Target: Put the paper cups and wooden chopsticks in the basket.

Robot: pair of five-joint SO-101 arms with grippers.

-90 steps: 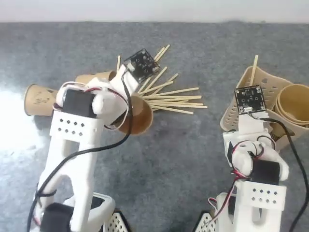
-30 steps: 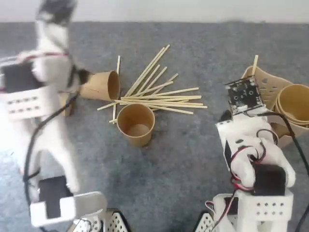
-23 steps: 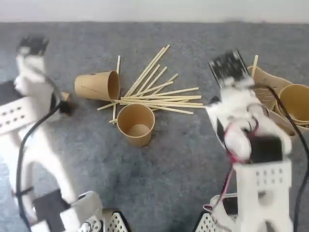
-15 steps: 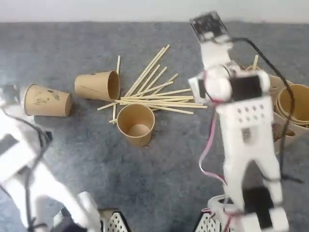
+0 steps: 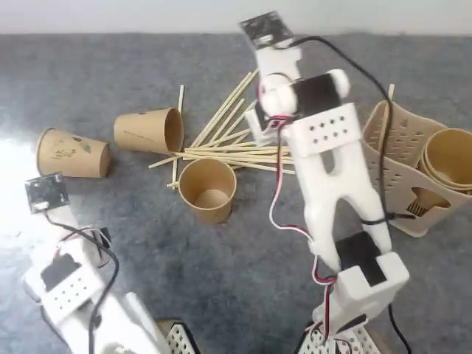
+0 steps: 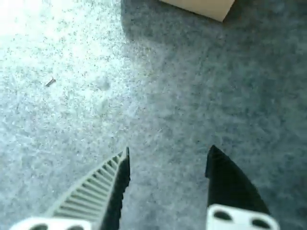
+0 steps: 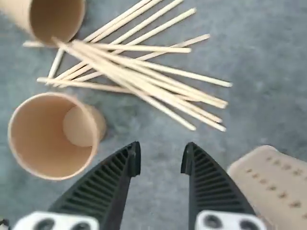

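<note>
High view taken first. Finds the wooden chopsticks fanned loose on the grey carpet at upper centre of the frame, not yet collected. Finds three paper cups outside the basket: an upright cup at centre, touching the near edge of the fan; a lying cup just left of the sticks; a second lying cup at far left. Places the basket at the right edge, with nested cups and a single chopstick already inside; judges the task part done.

Right wrist view: records the right gripper spread and empty, over bare carpet between the upright cup and the basket corner, stick ends just ahead. Judges this a line-up for a pinch on the sticks, jaws held part open to take several.

Left wrist view: records the left gripper likewise spread and empty above bare carpet, with a cup edge well ahead. Places the left arm at lower left of the high view, judged parked clear of the right arm's work
</note>
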